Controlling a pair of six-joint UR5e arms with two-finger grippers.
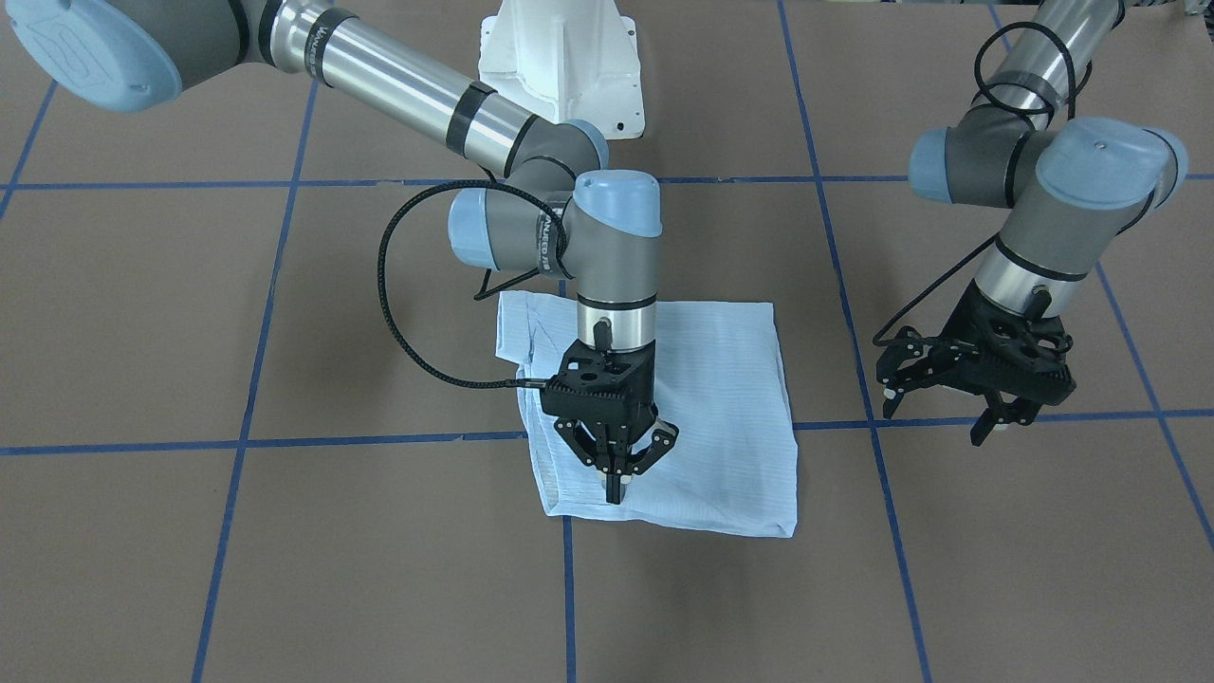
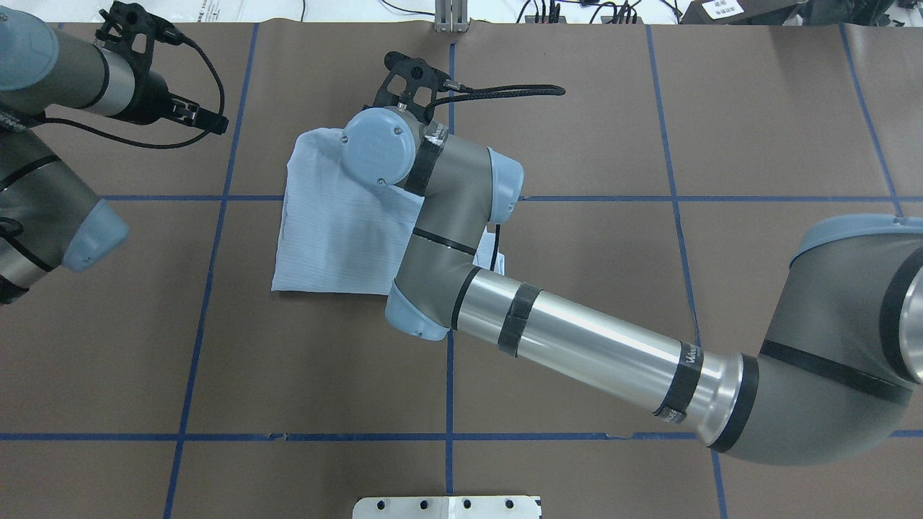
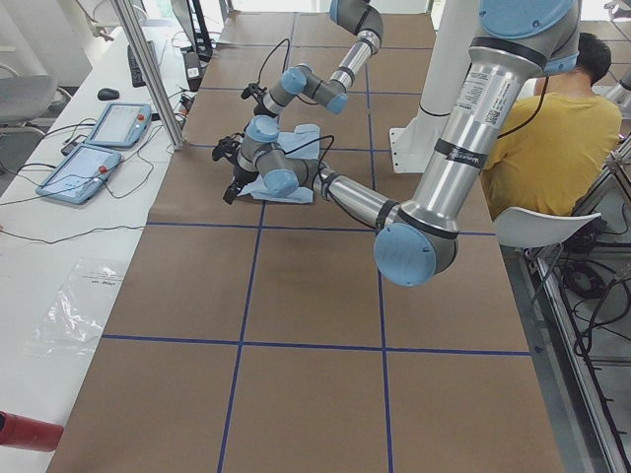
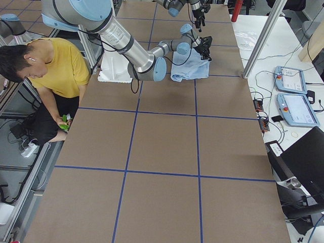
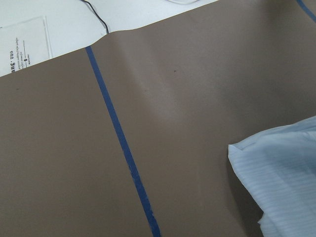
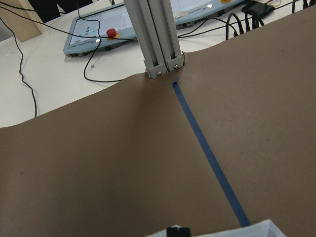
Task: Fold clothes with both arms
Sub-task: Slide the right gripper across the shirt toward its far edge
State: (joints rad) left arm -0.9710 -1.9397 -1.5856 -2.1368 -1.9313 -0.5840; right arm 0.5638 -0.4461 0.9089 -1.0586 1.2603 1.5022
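Shirt (image 1: 721, 398) lies flat mid-worktop (image 1: 285, 569), folded to a near-square pad with no real long axis, edges slightly skewed to the blue tape (image 1: 379, 440) grid. Thin light-blue cloth, faint pinstripes, softly crinkled. Right fingers (image 1: 615, 482) are pressed together, tips held well above it; nipping cloth? Can't tell. Left fingers (image 1: 989, 424) spread wide, empty, hovering alongside.

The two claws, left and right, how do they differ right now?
The right claw has its fingers closed together, while the left claw is spread open. The right claw points down at a slant over the folded shirt; the left claw is tilted less and sits off to the side of the shirt, above the table. Both are black two-finger claws, and neither plainly holds fabric.
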